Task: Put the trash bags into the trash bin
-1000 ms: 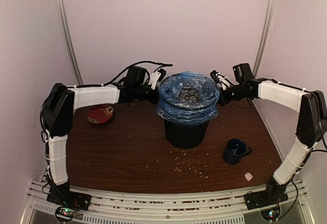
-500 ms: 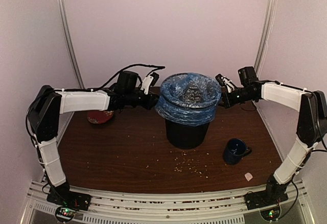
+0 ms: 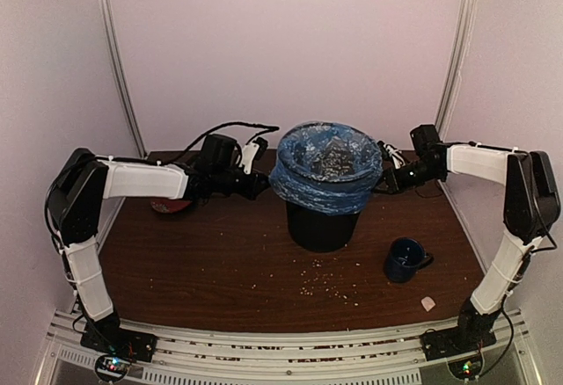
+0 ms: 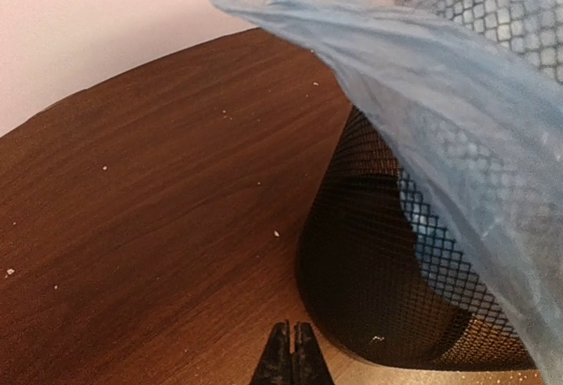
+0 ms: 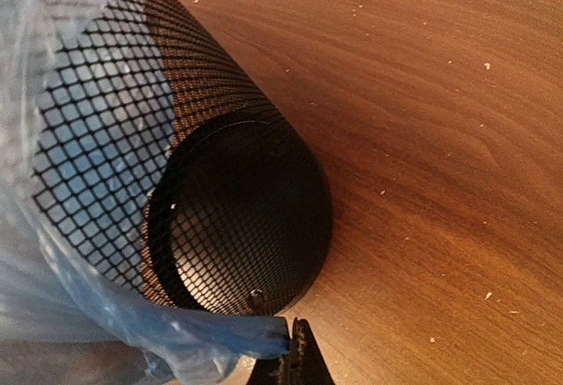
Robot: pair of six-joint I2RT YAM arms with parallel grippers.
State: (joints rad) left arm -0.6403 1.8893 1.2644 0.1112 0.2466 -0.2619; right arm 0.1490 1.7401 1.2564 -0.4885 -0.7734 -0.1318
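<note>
— Where do we find the trash bag (image 3: pixel 325 178)?

— In the trash bin (image 3: pixel 321 227), which stands mid-desk, nearer the far edge of the desk (image 3: pixel 220 262). The bag lines the bin's mouth, folds out over the rim and hangs partway down the outside.

— How does it look to us?

— Thin, light blue and wrinkled. It is translucent enough that the black mesh shows through.

— And the jaws?

— The left jaws are pressed together on nothing, just beside the bin's left side. The right jaws are closed too, at the bag's right side. The film's rolled edge lies against their tip, but we cannot tell whether any film is pinched.
</note>
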